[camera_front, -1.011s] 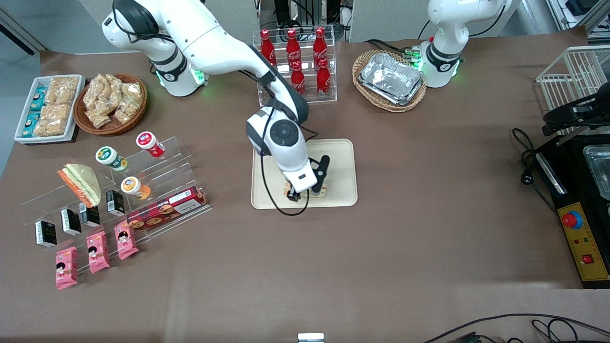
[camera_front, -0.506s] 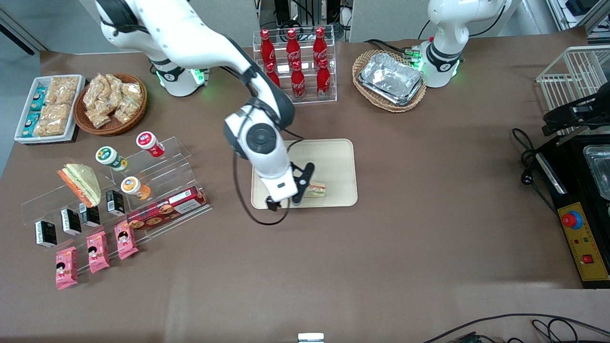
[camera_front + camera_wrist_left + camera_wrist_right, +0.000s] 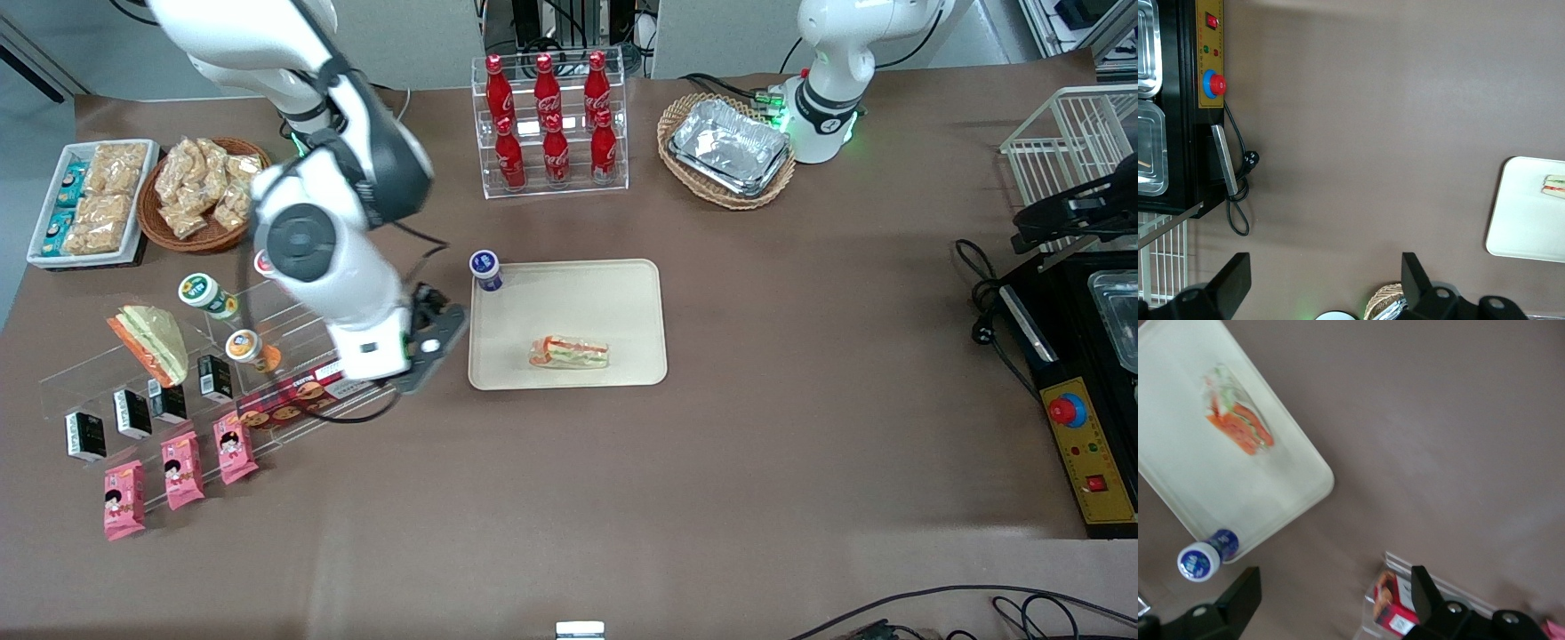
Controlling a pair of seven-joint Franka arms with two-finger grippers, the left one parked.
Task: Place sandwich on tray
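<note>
The sandwich (image 3: 569, 352), wrapped, with red, orange and green filling, lies flat on the cream-beige tray (image 3: 613, 293), in the part nearer the front camera. It also shows in the right wrist view (image 3: 1238, 420) on the tray (image 3: 1185, 480), and in the left wrist view (image 3: 1555, 186) on the tray (image 3: 1528, 220). My right gripper (image 3: 436, 342) (image 3: 1335, 600) is open and empty, raised above the table between the tray and the acrylic shelf. A second, like sandwich (image 3: 153, 342) lies on that shelf.
A blue-lidded cup (image 3: 485, 269) (image 3: 1201, 559) stands at the tray's corner. The acrylic shelf (image 3: 302, 356) holds cups, a red cookie box (image 3: 311, 382) (image 3: 1391, 607), small cartons and pink packets. A cola bottle rack (image 3: 551, 124) and a basket of foil trays (image 3: 727, 147) stand farther from the front camera.
My right gripper has let go of the sandwich, risen and swung off the tray toward the acrylic shelf. The sandwich stays on the tray. The blue-lidded cup has come into view.
</note>
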